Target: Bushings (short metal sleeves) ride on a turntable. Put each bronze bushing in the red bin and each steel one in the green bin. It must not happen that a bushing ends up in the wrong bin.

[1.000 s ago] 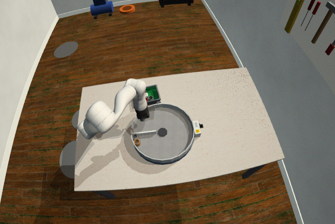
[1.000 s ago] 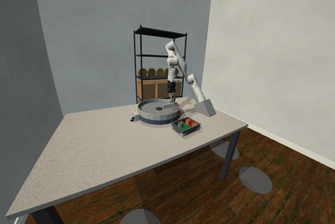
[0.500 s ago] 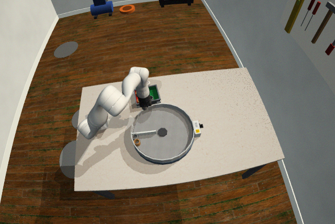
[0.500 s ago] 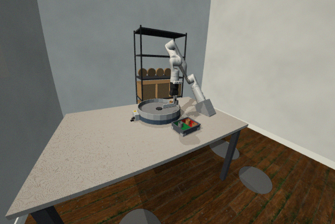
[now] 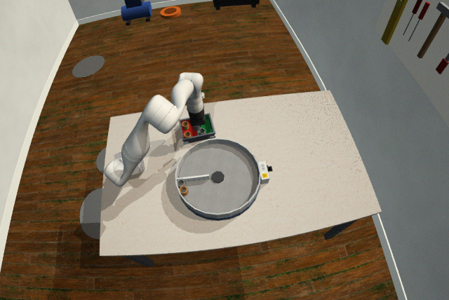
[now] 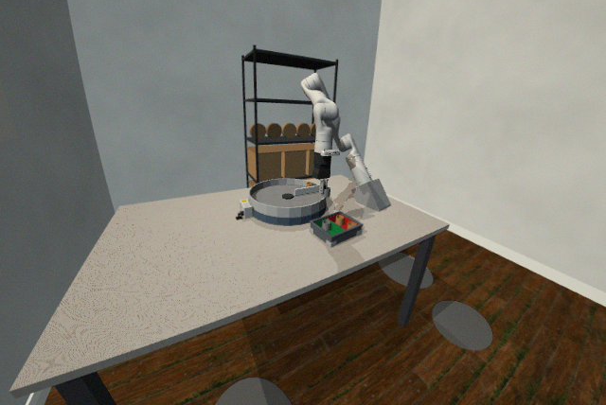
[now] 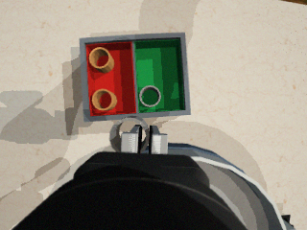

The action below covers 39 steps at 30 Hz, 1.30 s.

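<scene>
Two bronze bushings occupy the red bin, one steel bushing the green bin.

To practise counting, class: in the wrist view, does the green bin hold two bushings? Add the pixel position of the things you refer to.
No, only one steel bushing (image 5: 201, 131) (image 6: 326, 224) (image 7: 150, 96) stands there.
</scene>
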Motion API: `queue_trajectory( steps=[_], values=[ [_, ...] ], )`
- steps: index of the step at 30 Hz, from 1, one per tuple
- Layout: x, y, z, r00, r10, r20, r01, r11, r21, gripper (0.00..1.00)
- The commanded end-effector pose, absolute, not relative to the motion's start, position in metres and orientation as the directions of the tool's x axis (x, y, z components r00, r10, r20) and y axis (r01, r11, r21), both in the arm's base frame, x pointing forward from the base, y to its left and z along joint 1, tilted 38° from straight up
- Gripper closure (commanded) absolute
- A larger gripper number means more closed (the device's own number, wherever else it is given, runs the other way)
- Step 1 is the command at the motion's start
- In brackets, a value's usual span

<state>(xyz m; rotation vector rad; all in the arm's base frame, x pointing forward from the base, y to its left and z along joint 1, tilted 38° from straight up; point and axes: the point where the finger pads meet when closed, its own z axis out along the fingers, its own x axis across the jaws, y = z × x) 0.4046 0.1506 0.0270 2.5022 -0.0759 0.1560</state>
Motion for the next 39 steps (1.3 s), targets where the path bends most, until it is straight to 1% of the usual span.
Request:
queue_trajectory(
  steps=[1,5,11,16,39],
  values=[
    [0.404,0.166,0.01,0.993,-0.02,0.116,-0.086,-0.796,0.599,1.0],
    [0.418,0.202,-0.015,0.993,-0.02,0.115,-0.085,-0.796,0.599,1.0],
    [0.418,0.202,-0.016,0.993,-0.02,0.115,-0.085,-0.796,0.599,1.0],
    [0.435,0.248,-0.048,0.993,-0.019,0.114,-0.084,-0.796,0.599,1.0],
    [0.439,0.248,-0.047,0.992,-0.022,0.125,-0.093,-0.799,0.595,1.0]
  ],
)
